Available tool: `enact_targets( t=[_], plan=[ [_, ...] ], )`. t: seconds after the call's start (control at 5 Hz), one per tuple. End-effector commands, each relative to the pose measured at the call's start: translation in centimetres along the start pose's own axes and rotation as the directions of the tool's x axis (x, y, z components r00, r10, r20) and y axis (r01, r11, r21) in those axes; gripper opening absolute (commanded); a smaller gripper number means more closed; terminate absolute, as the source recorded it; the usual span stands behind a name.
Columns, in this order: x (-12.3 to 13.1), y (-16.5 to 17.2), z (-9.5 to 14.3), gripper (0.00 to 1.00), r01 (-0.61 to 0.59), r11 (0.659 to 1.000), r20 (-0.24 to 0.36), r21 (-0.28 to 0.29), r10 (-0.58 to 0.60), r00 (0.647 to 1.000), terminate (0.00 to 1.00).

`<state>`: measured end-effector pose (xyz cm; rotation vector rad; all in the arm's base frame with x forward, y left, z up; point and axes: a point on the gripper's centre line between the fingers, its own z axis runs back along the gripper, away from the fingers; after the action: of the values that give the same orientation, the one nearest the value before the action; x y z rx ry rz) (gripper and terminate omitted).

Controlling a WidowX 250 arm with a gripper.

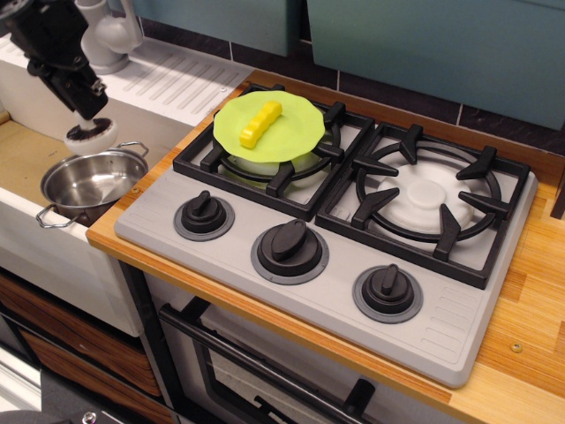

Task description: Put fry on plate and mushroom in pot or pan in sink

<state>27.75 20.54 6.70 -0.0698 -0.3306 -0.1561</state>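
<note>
Fry [260, 123] on plate [271, 125]: done. Jaws apparently pinching mushroom [89, 136] above pot [88, 184] in sink [26, 159]; release left.

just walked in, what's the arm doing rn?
The gripper holds the white mushroom in the air just above the steel pot, which sits in the sink. The mushroom is not in the pot yet. The yellow fry already lies on the lime-green plate, which rests on the left burner grate of the stove. So one half is done, and the drop is likely next.
</note>
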Motion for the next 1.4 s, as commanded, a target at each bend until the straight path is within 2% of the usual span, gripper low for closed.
enact_targets(
  t=[0.0, 0.2, 0.6, 1.0, 1.2],
  plan=[
    [-0.1, 0.5, 0.0, 0.0, 0.02, 1.0, 0.062, 0.022, -0.022, 0.998, 0.0],
    [-0.3, -0.2, 0.8, 1.0, 0.021, 0.999, 0.048, 0.041, -0.022, 0.999, 0.0],
    [-0.1, -1.4, 2.6, 1.0, 0.004, 0.998, 0.016, 0.066, -0.005, 1.0, 0.0],
    [0.6, -1.4, 3.0, 1.0, 0.031, 0.997, 0.02, 0.07, -0.033, 0.999, 0.0],
    [1.1, -1.5, 3.6, 1.0, 0.039, 0.993, 0.006, 0.107, -0.04, 0.999, 0.0]
  ],
)
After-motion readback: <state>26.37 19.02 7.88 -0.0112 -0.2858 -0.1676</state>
